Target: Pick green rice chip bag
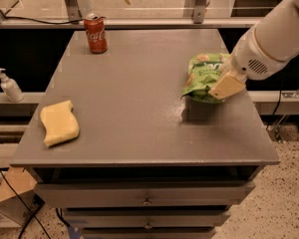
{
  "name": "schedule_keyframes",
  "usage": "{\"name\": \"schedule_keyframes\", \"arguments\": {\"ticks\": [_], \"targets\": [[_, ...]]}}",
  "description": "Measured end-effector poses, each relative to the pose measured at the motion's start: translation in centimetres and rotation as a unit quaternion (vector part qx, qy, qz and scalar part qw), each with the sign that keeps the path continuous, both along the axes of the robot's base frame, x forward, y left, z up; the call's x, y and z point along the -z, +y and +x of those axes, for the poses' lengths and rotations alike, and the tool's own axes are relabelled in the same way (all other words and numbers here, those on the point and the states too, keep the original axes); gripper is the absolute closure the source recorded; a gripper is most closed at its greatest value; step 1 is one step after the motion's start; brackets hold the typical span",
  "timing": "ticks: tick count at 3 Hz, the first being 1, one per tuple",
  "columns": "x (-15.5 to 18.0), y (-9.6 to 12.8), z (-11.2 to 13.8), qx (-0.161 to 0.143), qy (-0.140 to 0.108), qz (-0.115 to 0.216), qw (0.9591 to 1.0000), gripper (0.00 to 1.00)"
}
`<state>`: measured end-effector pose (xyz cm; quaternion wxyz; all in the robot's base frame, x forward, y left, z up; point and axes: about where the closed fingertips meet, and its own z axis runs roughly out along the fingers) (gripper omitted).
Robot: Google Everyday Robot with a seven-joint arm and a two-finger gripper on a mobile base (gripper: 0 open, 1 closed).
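Note:
The green rice chip bag is a crinkly light-green pouch at the right side of the grey table. It hangs a little above the tabletop, with its shadow on the surface below it. My gripper, with one tan finger showing, is at the bag's right edge and is shut on it. The white arm reaches in from the upper right and hides the bag's right end.
A red soda can stands at the table's far left corner. A yellow sponge lies near the front left. A soap dispenser stands on a shelf left of the table. Drawers sit under the tabletop.

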<state>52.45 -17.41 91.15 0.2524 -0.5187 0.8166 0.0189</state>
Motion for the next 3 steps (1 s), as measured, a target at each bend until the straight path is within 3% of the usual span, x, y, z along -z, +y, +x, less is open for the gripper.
{"name": "schedule_keyframes", "arguments": {"ticks": [1, 2, 3], "targets": [[-3.6, 0.5, 0.9, -0.035, -0.033, 0.014, 0.9987, 1.0], [-8.7, 0.1, 1.6, -0.071, -0.083, 0.02, 0.9938, 1.0], [-10.6, 0.1, 1.8, -0.076, -0.104, 0.02, 0.9914, 1.0]]}}
